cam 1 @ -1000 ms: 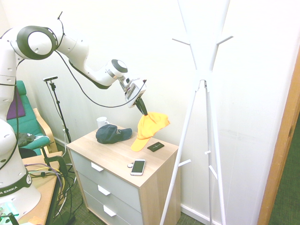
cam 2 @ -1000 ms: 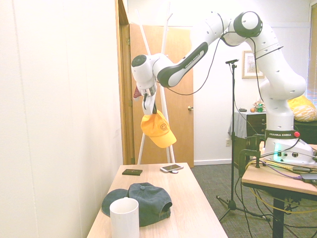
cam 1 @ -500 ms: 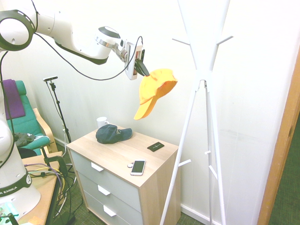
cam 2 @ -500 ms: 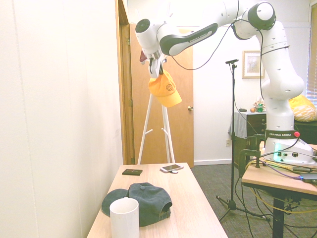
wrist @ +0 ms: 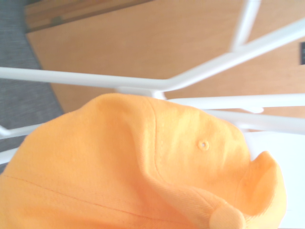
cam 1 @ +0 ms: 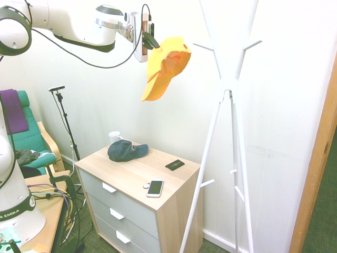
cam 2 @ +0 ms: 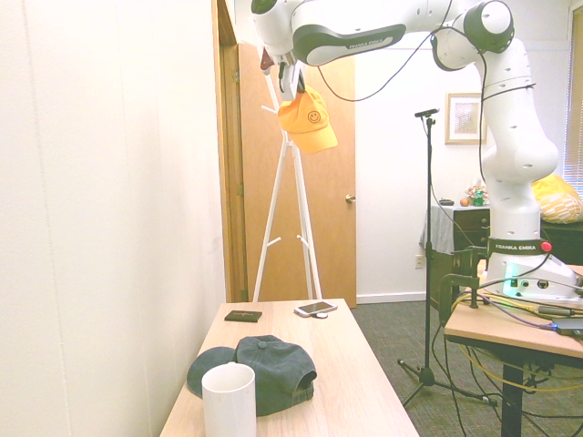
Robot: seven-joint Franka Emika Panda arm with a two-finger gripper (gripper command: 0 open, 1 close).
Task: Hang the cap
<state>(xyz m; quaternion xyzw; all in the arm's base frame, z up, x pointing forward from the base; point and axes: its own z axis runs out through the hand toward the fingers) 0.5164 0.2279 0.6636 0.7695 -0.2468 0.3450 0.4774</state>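
The yellow-orange cap (cam 1: 164, 66) hangs high in the air from my gripper (cam 1: 151, 41), which is shut on its back edge. Its brim points down and to the left. In the second exterior view the cap (cam 2: 308, 119) shows a small smiley emblem and hangs from the gripper (cam 2: 293, 85) beside the white coat stand (cam 2: 290, 173). The coat stand (cam 1: 227, 89) rises to the right of the cap, with its upper pegs (cam 1: 203, 47) at about the cap's height, a short gap away. The cap (wrist: 143, 167) fills the wrist view, with the stand's white bars (wrist: 157, 83) behind it.
A wooden dresser (cam 1: 138, 174) below bears a dark navy cap (cam 1: 126, 150), a white mug (cam 1: 114, 137), a phone (cam 1: 155, 187) and a small black item (cam 1: 175, 165). The wall stands close behind the stand, and a wooden door (cam 2: 323, 209) lies beyond it.
The arm has lifted the cap from just above the dresser up to the level of the stand's upper pegs. The gripper stays shut on it.
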